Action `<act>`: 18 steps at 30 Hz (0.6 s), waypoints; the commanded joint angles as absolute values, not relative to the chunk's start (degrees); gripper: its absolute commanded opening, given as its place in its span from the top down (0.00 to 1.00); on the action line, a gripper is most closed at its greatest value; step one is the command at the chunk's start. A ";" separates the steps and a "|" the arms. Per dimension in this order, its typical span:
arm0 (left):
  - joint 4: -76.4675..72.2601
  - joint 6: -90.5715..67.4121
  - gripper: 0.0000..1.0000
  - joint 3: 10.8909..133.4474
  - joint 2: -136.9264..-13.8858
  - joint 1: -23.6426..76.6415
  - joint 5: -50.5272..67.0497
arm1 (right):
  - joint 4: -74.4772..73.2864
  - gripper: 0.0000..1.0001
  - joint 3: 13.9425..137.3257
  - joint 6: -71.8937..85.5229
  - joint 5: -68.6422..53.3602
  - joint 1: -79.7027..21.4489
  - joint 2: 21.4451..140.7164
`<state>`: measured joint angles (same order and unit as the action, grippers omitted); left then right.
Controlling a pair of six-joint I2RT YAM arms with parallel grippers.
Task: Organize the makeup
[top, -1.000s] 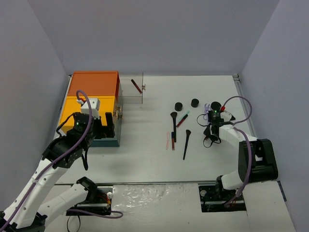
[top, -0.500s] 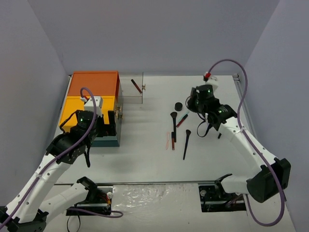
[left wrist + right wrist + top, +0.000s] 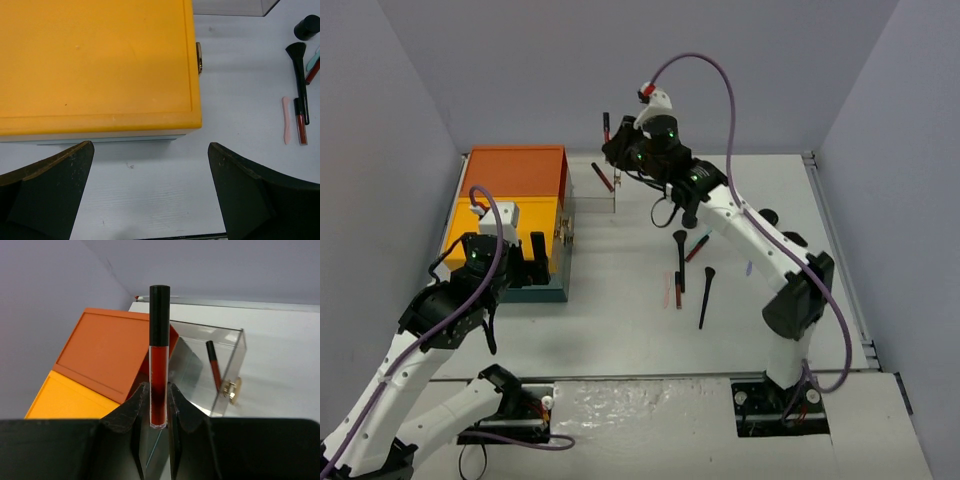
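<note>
My right gripper [image 3: 159, 402] is shut on a red stick with a black cap [image 3: 159, 355], held upright above the clear box [image 3: 212, 375]. The overhead view shows this gripper [image 3: 612, 150] and stick [image 3: 605, 128] at the back, over the clear box [image 3: 592, 187]. Another red stick [image 3: 603, 178] leans inside that box. On the table lie two black brushes [image 3: 680, 262] [image 3: 706, 297], two red sticks [image 3: 678, 292], a pink stick [image 3: 667, 290] and a teal stick [image 3: 700, 243]. My left gripper [image 3: 150, 192] is open and holds nothing, just in front of the yellow-orange lid [image 3: 95, 65].
The big box with its orange top [image 3: 515, 172] and yellow-orange lid [image 3: 505, 222] stands at the back left, touching the clear box. A black jar [image 3: 307, 27] and a brush [image 3: 300, 75] show at the right of the left wrist view. Grey walls close in on three sides.
My right arm swung from the table's right side to the back left, carrying the red stick up over the clear box. The left arm shifted only slightly.
</note>
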<state>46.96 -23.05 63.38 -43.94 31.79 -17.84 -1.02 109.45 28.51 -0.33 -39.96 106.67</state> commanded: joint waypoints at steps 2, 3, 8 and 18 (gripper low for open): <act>50.79 -23.93 0.03 67.26 -40.66 31.46 -21.75 | 2.11 0.90 119.80 24.92 -4.66 -41.33 115.98; 51.26 -24.02 0.03 67.24 -40.12 31.49 -22.02 | 2.11 0.84 120.48 24.62 -4.51 -41.48 116.93; 52.44 -24.25 0.03 66.73 -39.11 31.47 -22.59 | 1.87 0.53 120.40 23.28 -2.12 -41.41 117.31; 49.13 -23.97 0.03 66.19 -41.11 31.52 -21.52 | -0.70 0.44 99.59 22.40 16.59 -39.50 101.55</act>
<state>52.94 -23.68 64.40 -38.91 31.79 -21.28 -2.61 108.90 21.98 4.21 -41.15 112.67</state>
